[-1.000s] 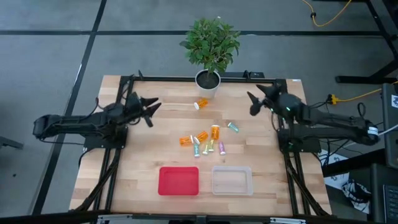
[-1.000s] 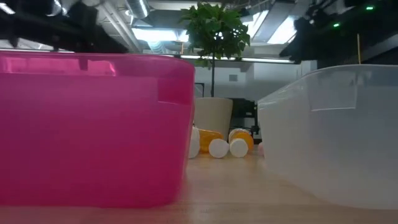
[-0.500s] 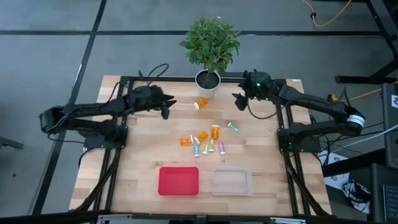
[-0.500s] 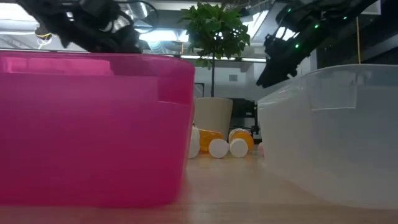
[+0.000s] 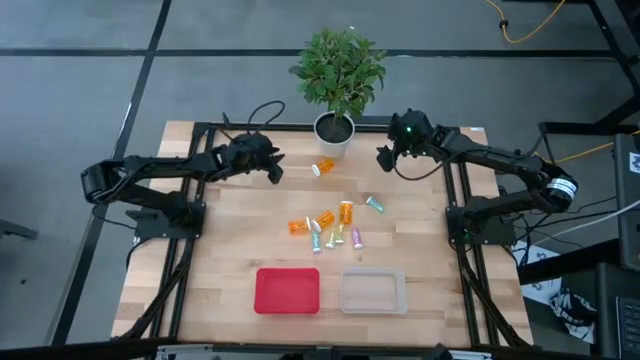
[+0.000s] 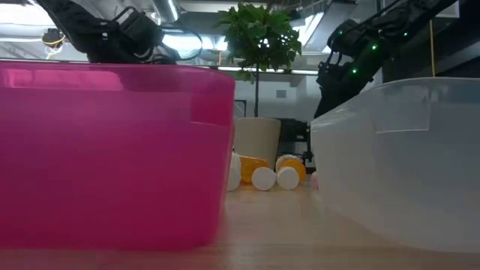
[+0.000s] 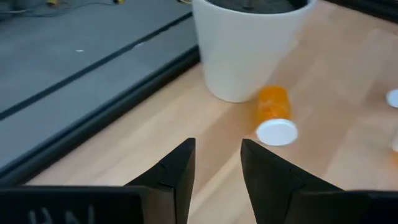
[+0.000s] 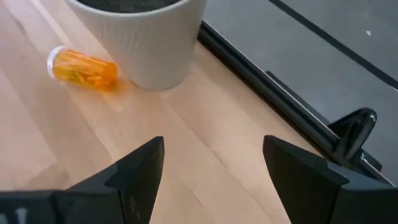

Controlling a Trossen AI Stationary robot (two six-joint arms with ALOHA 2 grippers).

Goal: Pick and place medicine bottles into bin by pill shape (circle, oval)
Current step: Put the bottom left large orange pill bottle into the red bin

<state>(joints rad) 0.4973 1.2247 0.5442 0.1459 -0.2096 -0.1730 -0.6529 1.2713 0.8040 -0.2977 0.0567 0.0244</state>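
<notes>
A lone orange bottle with a white cap (image 5: 322, 167) lies on its side by the white plant pot (image 5: 334, 130) at the table's far middle. It also shows in the left wrist view (image 7: 273, 115) and the right wrist view (image 8: 84, 67). Several more bottles, orange (image 5: 325, 218), teal (image 5: 374, 204), green (image 5: 316, 240) and pink (image 5: 355, 238), lie in a cluster at mid-table. My left gripper (image 5: 275, 170) hangs left of the lone bottle, open and empty (image 7: 217, 155). My right gripper (image 5: 383, 160) hangs right of the pot, wide open and empty (image 8: 213, 155).
A red bin (image 5: 288, 290) and a clear bin (image 5: 373, 290) stand side by side near the front edge, filling the low view (image 6: 112, 150) (image 6: 405, 157). The potted plant (image 5: 338, 65) stands at the far edge between the two grippers. A black frame rail (image 8: 267, 81) borders the table.
Both arms have swung in from the table's sides toward its far middle. My left gripper has gone right toward the lone orange bottle, and my right gripper has gone left and toward the far edge, toward the pot. No bottle has moved.
</notes>
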